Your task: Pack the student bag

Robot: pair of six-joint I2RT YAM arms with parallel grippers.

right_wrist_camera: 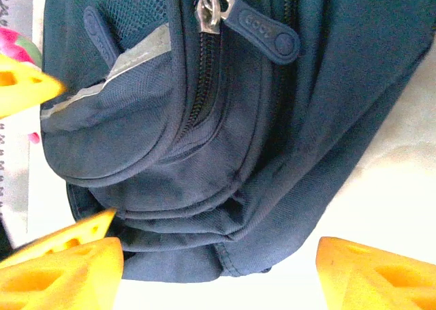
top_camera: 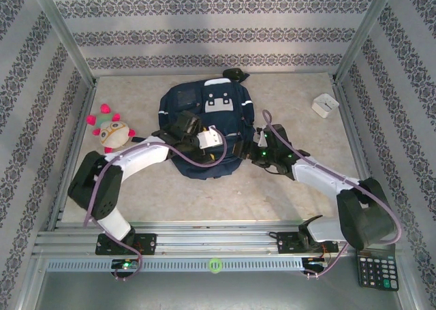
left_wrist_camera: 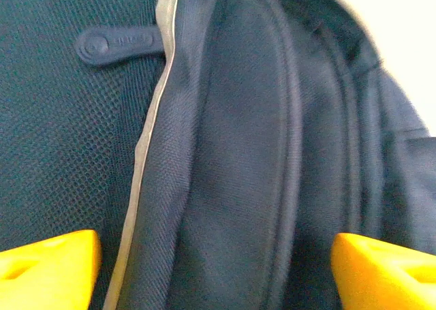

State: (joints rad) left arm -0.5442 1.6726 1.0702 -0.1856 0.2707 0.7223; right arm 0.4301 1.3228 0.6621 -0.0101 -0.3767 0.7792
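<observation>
On the desk (top_camera: 293, 187): bag (top_camera: 204, 112), lying flat in the middle.
Left hand (left_wrist_camera: 218, 255): spread wide, right over the bag's blue fabric.
Right hand (right_wrist_camera: 218, 262): spread wide, at the bag's edge.

Left arm (top_camera: 139, 157): long links in a glossy white shell, with bulky matt-black joint housings (top_camera: 92, 182) between them. Right arm (top_camera: 327, 178): same build, and its black elbow housing (top_camera: 361, 218) is large and rounded. A thin lilac cable (top_camera: 87, 201) loops loosely along the outside of each arm. Base plates (top_camera: 126, 242) are black and flat. A small green light (top_camera: 262, 152) glows on the right wrist. Left gripper (left_wrist_camera: 214, 272): fingers (left_wrist_camera: 48, 269) of bright yellow-orange plastic, blunt wedges. Right gripper (right_wrist_camera: 218, 276): fingers (right_wrist_camera: 375, 276) in the same yellow, with moulded hollows in the faces.
</observation>
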